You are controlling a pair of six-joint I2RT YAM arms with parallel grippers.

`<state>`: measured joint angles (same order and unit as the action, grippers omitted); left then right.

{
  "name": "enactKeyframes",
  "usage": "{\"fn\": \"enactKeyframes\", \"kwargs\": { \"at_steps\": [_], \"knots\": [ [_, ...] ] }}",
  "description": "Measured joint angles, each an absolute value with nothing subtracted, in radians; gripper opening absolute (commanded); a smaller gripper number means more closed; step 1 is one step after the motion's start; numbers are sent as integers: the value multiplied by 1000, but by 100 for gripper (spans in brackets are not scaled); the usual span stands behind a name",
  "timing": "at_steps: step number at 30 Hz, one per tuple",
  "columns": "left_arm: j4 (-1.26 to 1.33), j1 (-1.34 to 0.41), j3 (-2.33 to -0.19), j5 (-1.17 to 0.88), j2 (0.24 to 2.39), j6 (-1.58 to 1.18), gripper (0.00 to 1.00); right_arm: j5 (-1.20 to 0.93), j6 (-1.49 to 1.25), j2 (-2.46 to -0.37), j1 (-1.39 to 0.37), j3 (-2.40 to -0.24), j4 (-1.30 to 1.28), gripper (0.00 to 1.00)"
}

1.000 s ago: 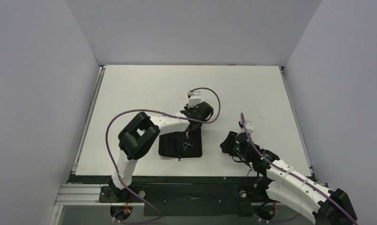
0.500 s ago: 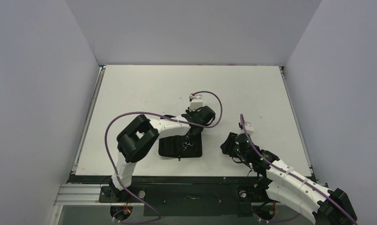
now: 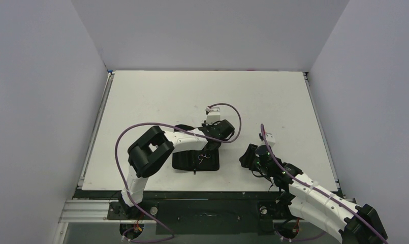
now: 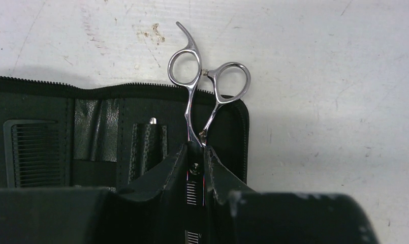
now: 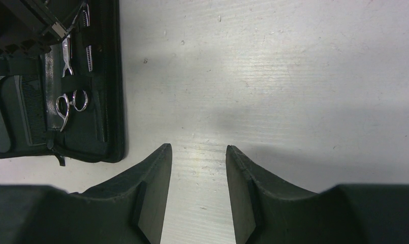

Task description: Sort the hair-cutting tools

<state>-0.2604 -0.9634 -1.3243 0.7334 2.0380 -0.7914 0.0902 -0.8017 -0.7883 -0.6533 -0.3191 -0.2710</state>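
A case (image 3: pixel 184 161) lies open on the table (image 3: pixel 156 101), near its front edge. A comb (image 4: pixel 37 152) sits inside, left of the scissors (image 4: pixel 190 96), which the left gripper (image 4: pixel 194 152) pinches over the case's right part. The right gripper (image 5: pixel 194 152) hangs right of the case.

no text, brand, number or sign can be read in any of the views. the scissors (image 4: pixel 192 107) and the black case (image 4: pixel 98 119) show no mark that is readable.
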Motion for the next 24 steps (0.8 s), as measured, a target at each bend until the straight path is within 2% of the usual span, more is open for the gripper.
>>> {"fn": "enactKeyframes", "kwargs": {
  "at_steps": [24],
  "knots": [
    [-331,-1048,-1304,771,2018,-886,0,90,-809,-802,-653,-310,-255,40]
  ]
}}
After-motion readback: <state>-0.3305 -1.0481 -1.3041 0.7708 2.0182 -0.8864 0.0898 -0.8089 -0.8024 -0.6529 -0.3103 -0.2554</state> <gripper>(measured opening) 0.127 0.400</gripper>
